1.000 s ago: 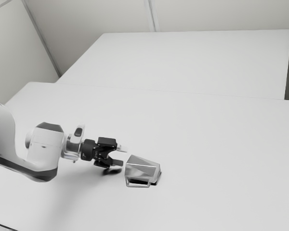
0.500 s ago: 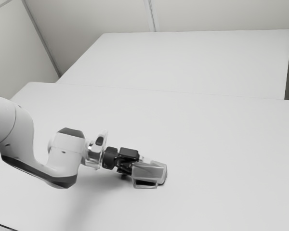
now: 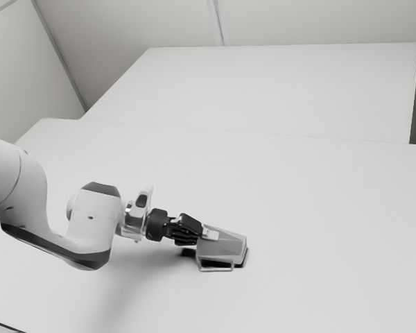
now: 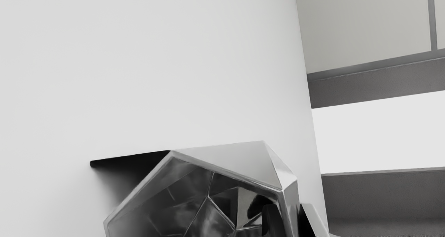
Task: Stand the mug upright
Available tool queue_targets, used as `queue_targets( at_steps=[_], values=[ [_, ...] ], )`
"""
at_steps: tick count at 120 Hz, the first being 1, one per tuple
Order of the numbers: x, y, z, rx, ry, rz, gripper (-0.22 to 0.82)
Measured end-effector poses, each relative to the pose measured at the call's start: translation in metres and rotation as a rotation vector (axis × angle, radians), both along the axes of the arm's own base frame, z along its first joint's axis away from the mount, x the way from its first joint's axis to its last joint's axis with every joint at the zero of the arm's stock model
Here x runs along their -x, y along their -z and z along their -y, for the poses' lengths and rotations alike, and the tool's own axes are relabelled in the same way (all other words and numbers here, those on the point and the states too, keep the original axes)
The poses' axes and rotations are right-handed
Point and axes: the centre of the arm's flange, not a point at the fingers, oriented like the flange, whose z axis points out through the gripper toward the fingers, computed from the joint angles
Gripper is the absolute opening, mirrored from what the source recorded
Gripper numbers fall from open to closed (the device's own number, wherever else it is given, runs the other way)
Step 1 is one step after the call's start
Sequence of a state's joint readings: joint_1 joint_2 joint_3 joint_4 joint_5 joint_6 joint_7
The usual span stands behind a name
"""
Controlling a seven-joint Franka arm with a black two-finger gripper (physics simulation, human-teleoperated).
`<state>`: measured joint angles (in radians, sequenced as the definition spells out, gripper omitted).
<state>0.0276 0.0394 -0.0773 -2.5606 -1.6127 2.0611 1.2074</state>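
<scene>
I count one mug [image 3: 232, 248], one desk [image 3: 326, 236] under it, and one gripper [image 3: 207, 236] of mine with two fingers [image 4: 313, 219].

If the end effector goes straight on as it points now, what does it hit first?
The mug, likely its far inner end: the end effector already grips its wall, one finger inside. The mug would probably slide along, though; depth is unclear.

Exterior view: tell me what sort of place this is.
Probably a bare lab or test room, rendered in simulation: plain pale walls, a broad white table and a robot arm working at it.
</scene>
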Motion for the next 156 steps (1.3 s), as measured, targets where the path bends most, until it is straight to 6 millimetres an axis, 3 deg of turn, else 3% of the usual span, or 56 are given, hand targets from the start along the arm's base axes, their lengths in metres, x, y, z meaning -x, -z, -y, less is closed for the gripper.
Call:
queue_targets(
  at_steps=[8, 16, 28, 39, 51, 60, 70, 82, 116, 139, 156],
  values=[
    [-0.003, -0.006, 0.001, -0.004, 0.004, 0.016, -0.14],
    [-0.018, -0.030, 0.002, -0.039, 0.032, 0.080, -0.15],
    [-0.054, -0.084, 0.002, -0.205, 0.189, 0.237, -0.16],
    [-0.095, -0.159, -0.002, -0.482, 0.413, 0.398, -0.17],
    [-0.102, -0.183, -0.014, -0.735, 0.560, 0.362, -0.17],
    [-0.089, -0.179, -0.022, -0.857, 0.597, 0.270, -0.17],
    [-0.048, -0.166, -0.018, -0.944, 0.599, 0.172, -0.17],
    [-0.017, -0.143, -0.013, -1.008, 0.550, 0.082, -0.17],
    [0.002, -0.113, -0.009, -1.071, 0.339, -0.058, -0.17],
    [0.002, -0.111, -0.007, -1.061, 0.223, -0.126, 0.24],
    [0.000, -0.131, -0.004, -1.057, 0.154, -0.141, 0.42]
  ],
)
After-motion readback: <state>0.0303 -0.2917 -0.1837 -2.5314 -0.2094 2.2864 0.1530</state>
